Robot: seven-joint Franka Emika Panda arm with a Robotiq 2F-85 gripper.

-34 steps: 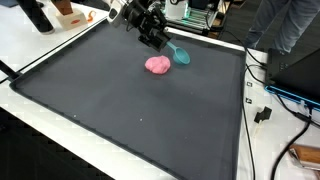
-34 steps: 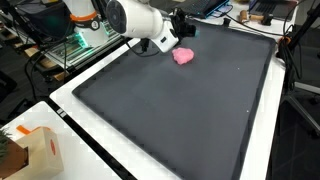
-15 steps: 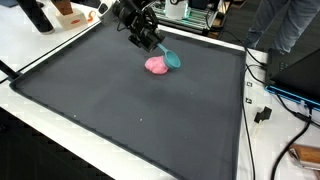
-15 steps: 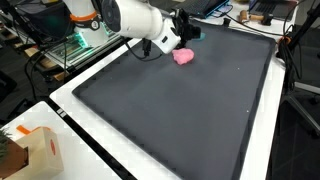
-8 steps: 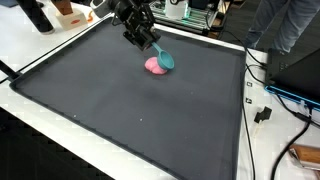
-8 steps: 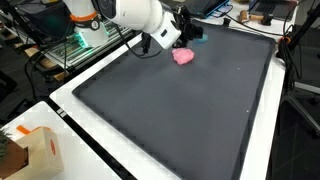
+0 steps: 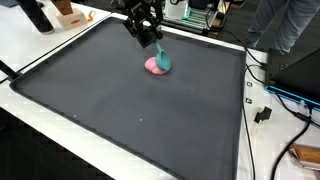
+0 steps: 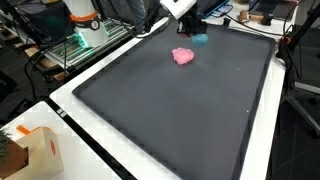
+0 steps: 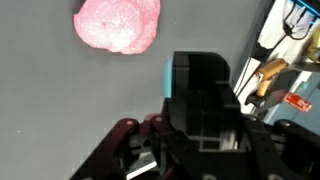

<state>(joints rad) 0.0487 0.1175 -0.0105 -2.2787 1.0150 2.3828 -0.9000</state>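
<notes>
Wrist view: your gripper (image 9: 200, 72) fills the middle of the frame. Its jaws look drawn in on a teal object (image 9: 168, 75), of which only a thin strip shows along the left edge of the black fingers. The pink lump (image 9: 118, 24) lies on the black mat (image 9: 60, 110) at upper left, clear of the fingers.

In an exterior view, the gripper (image 7: 152, 42) hangs over the far part of the black mat (image 7: 130, 120). The teal object (image 7: 163, 62) trails down from it, and its lower end overlaps the pink lump (image 7: 154, 67). You cannot tell from this angle whether the two touch.

In an exterior view from another side, the gripper (image 8: 192, 28) sits high near the top edge. The teal object (image 8: 200, 40) is just under it and the pink lump (image 8: 183, 56) lies a little apart on the black mat (image 8: 180, 110).

So far, as I judge it, you have the teal object gripped and brought beside the pink lump. It is not yet set down or let go. The pink lump rests untouched, and the white counter (image 7: 45, 50) carries the mat.
</notes>
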